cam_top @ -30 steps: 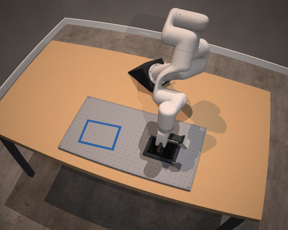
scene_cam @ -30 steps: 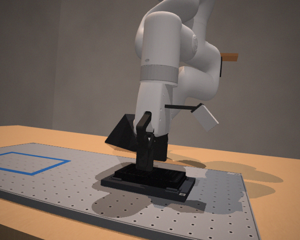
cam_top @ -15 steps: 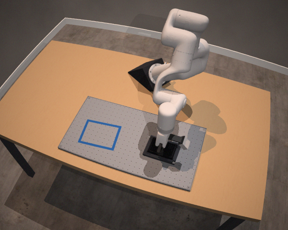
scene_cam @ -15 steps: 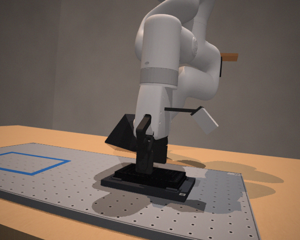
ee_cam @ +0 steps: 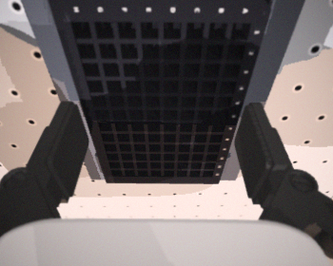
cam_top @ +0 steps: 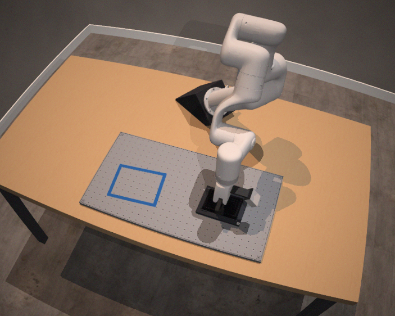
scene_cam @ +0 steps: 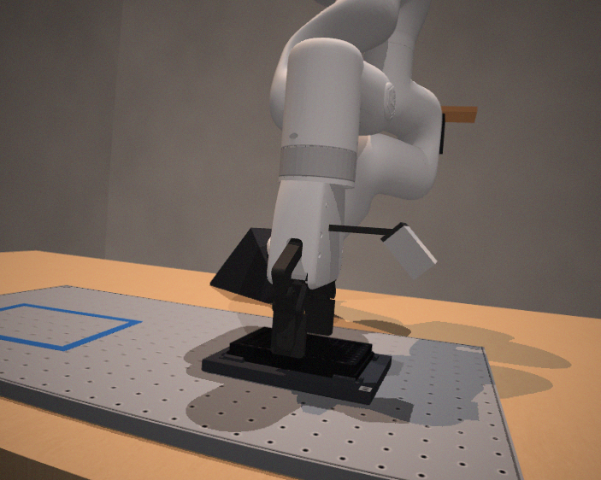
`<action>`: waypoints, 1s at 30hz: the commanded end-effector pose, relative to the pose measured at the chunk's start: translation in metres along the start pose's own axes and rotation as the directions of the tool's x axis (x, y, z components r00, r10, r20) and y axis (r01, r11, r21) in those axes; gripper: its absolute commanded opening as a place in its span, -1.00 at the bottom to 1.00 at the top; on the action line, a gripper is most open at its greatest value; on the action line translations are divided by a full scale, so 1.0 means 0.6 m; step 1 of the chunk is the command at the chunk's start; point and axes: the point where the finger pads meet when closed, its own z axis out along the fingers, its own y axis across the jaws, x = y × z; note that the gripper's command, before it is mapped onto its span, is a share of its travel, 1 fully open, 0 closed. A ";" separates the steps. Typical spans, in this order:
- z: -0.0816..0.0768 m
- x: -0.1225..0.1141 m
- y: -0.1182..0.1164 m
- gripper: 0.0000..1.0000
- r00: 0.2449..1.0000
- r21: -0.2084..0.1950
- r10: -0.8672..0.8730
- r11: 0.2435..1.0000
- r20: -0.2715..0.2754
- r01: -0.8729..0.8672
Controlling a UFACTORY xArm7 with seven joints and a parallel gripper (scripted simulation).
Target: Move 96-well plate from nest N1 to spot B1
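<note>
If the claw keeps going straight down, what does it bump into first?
Probably the black plate nest. The open claw straddles the 96-well plate, one finger outside each long side, so the fingertips likely meet the nest's ledge; depth is unclear.

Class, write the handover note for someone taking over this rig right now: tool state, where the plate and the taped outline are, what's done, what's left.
Tool: open wide, holding nothing, lowered with one finger on each long side of the 96-well plate.
Plate: seated in the plate nest, right side of the deck.
Blue taped outline: left side of the deck, nothing in it.
Done: tool positioned over the plate.
Left: close, lift, carry across, set flat inside the outline with long sides aligned, release.
</note>
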 end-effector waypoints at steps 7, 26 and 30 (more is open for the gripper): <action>0.008 0.000 0.002 1.00 1.000 -0.003 0.000 1.000 0.000 0.000; 0.007 0.000 0.002 -1.00 1.000 -0.003 0.000 1.000 0.000 0.000; 0.007 0.000 0.002 -1.00 1.000 -0.003 0.000 1.000 0.000 0.000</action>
